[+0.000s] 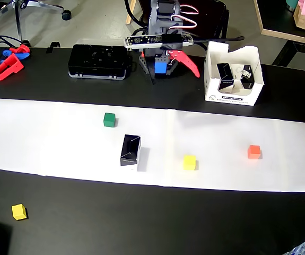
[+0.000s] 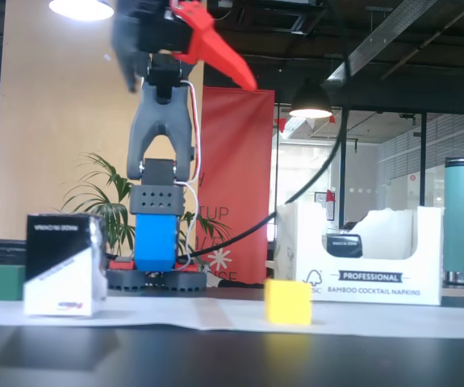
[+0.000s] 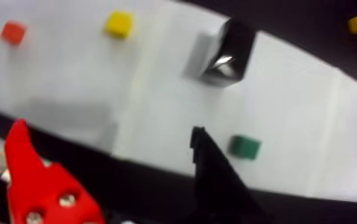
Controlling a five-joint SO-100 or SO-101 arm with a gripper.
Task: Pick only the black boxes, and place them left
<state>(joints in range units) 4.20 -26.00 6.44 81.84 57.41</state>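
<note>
One black box [image 1: 130, 150] stands on the white paper strip [image 1: 46, 133], well apart from the gripper [image 1: 176, 64], at about 7 o'clock from it in the overhead view. Two more black boxes [image 1: 232, 74] sit inside the white napkin carton [image 1: 232, 97]. The gripper is raised, jaws spread, holding nothing.

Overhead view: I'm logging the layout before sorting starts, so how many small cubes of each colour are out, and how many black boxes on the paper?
Green cube: 1
Yellow cubes: 2
Orange cube: 1
Black box on the paper: 1
Total: 5
</note>
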